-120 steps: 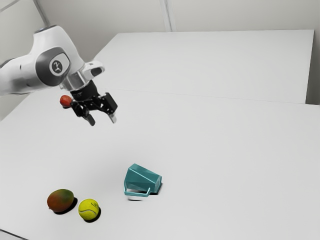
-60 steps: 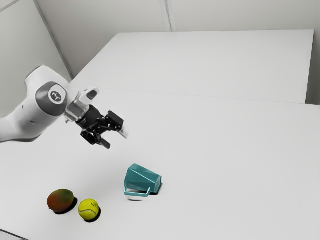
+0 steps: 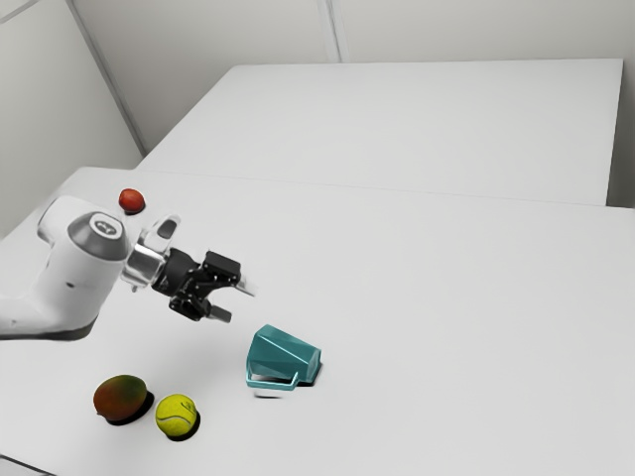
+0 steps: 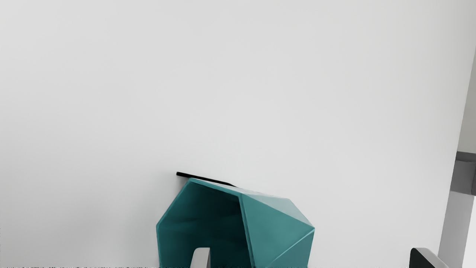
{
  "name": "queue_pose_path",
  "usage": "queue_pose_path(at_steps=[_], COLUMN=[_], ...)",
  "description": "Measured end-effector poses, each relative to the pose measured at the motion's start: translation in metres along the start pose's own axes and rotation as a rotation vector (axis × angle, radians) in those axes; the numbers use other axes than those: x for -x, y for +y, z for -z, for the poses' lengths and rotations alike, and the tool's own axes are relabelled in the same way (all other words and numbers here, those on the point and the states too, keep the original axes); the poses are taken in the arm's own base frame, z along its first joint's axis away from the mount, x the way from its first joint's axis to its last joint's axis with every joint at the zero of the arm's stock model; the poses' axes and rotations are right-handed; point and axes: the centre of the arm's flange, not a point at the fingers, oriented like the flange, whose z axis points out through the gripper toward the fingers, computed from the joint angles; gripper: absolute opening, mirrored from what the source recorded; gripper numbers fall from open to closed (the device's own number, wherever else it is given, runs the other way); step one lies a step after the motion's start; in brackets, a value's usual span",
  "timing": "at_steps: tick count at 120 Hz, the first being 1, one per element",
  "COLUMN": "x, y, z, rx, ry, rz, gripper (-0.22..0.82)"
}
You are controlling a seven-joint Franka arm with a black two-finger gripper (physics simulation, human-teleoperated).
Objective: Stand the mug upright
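Observation:
The teal faceted mug (image 3: 284, 355) lies on its side on the table, its handle toward the exterior view's bottom edge. Above it and toward the exterior view's left, the black gripper (image 3: 239, 301) hangs in the air, tilted, with its fingers spread and nothing between them. In the wrist view the mug (image 4: 280, 223) shows its dark open mouth and one outer side. One fingertip of the gripper (image 4: 306, 258) overlaps the mouth in that picture, while the other stands well beyond the mug's outer side. No contact with the mug can be made out.
A mango (image 3: 120, 398) and a tennis ball (image 3: 177, 416) sit side by side on the white table (image 3: 446, 327), toward the exterior view's left from the mug. A red round fruit (image 3: 131, 200) lies farther back, behind the arm.
The hand has come down and tilted over, moving closer to the mug, with its fingers still apart. The red fruit, hidden behind the arm half a second ago, is visible again. The mug has not moved.

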Motion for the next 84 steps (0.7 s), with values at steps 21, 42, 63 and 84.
queue_pose_path(at_steps=[21,42,63,84], x=[0.016,0.023,0.022,0.021], y=[-0.016,-0.027,-0.038,-0.039], z=[-0.014,-0.026,-0.039,-0.047], rx=[0.004,0.003,-0.005,0.062], ry=[-0.046,-0.081,-0.106,-0.069], rz=[-0.016,-0.029,-0.036,-0.022], gripper=[0.58,0.58,0.58,0.58])
